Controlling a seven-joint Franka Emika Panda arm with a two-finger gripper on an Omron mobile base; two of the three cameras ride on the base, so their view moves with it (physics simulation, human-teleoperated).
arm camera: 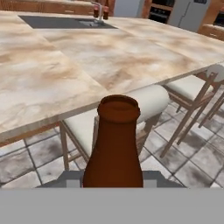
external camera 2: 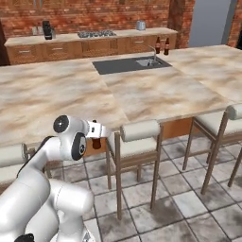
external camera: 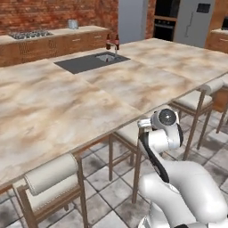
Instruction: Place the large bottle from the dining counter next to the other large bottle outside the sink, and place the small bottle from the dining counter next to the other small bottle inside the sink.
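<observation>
Gripper (external camera 2: 97, 134) clenched on a brown bottle (arm camera: 114, 144), held below the dining counter (arm camera: 100, 61) edge, above a stool (arm camera: 144, 103). Sink (external camera 2: 130, 64) far across; two bottles (external camera 2: 161, 46) beside it.

Even, bright, flat rendered light is seen throughout; soft shadows are cast beneath the stools (external camera 2: 137, 142); slight blur is noted overall.

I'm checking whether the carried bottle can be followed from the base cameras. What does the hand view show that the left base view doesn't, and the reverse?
Hand view: a brown bottle fills the foreground, neck up, in the shut gripper.
Left base view: the arm's white links, a stove on the back counter.
Both: the dining counter, the sink, two bottles by the faucet, and the stools.
</observation>
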